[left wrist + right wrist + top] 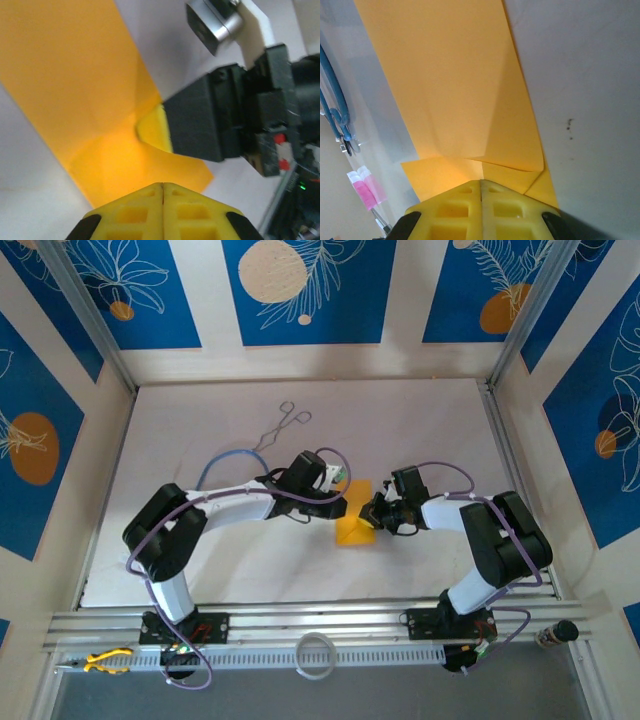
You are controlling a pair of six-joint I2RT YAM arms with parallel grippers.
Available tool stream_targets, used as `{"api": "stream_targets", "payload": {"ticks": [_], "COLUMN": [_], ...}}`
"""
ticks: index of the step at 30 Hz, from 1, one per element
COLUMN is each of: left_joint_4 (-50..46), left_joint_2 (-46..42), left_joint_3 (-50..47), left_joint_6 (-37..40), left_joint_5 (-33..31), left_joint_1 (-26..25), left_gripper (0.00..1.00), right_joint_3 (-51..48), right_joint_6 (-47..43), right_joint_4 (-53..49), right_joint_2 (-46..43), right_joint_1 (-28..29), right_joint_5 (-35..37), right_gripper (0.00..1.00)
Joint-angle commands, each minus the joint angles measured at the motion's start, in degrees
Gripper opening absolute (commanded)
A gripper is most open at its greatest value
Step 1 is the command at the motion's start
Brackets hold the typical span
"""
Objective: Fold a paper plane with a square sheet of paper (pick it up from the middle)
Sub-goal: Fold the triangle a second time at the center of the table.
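Pliers point(105, 660) and a white ring point(315, 653) sit on the rail at the bottom edge of the overhead frame, nothing to do with the job. Moving up, both arms bend inward and meet about mid-frame over the paper sheet point(352, 530), which lies flat on the counter point(430, 430) right between them. It's already partly folded, more a long strip than a square, with overlapping flaps showing in the right wrist view. Its long axis runs bottom-to-top in the overhead frame, so crosswise to the line between the two wrists.

Left fingers point(156, 194) are pressed together with nothing visibly between them, tip over the sheet's edge at the bottom of that view. Right fingers point(475, 190) are pressed together too, and in the left wrist view their yellow tip touches the sheet right on a crease, center frame. So the right arm is the one on the paper, and the left is just beside it.

My guess: right pins, left has to run along that long axis to flatten the fold. Can't tell if either is actually pinching a layer. Further up the frame, forceps point(283, 426) lie well apart from all this.
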Motion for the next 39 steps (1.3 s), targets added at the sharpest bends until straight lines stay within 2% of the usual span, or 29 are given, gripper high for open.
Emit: {"api": "stream_targets", "payload": {"ticks": [1,8,21,39], "left_joint_4": [0.66,-0.06,-5.18,-8.57], "left_joint_2": [1.41,5.48,10.25,13.27], "left_joint_3": [2.05,4.34,7.07,6.53], "left_joint_6": [-2.09,-2.9,-0.75,2.16], "left_joint_5": [8.53,13.32,12.85,7.25], "left_joint_1": [-0.52,-1.34,-2.7,-2.94], "left_gripper": [0.03,0.01,0.02,0.03], "right_joint_3": [-0.32,-0.11,0.32,0.29], "right_joint_6": [-0.02,-0.14,-0.2,-0.63], "right_joint_4": [-5.4,-6.06,-6.7,-7.48], "right_joint_2": [1.81,1.92,2.12,2.16], "right_joint_1": [-0.41,-0.38,-0.31,-0.33], "right_joint_5": [3.06,3.34,3.41,3.77], "right_gripper": [0.01,0.01,0.01,0.01]}}
